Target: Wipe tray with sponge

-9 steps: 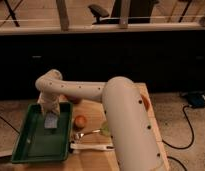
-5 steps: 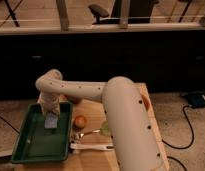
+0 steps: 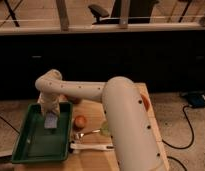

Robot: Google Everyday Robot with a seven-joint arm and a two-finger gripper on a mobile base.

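**Wooden table, green tray, sponge pinned at the gripper**

Wood table (image 3: 91,159) is seen in front of a dark, low wall, with a brighter floor and an office chair (image 3: 99,10) visible past it. The tray (image 3: 26,150) is set at the table's left edge, long side running away from the camera, and its glossy bottom is mostly bare. The big white arm (image 3: 123,117) is reached across from the right and bent down over the tray's far right part. The gripper (image 3: 50,114) is pointed downward there and is closed on the sponge (image 3: 51,121), which is held at the tray bottom near the right rim; whether it's actually pressed flat can't be told. An orange fruit (image 3: 80,121) is parked just outside the tray's right rim. White cutlery (image 3: 91,146) is laid near the fruit, closer to the camera.
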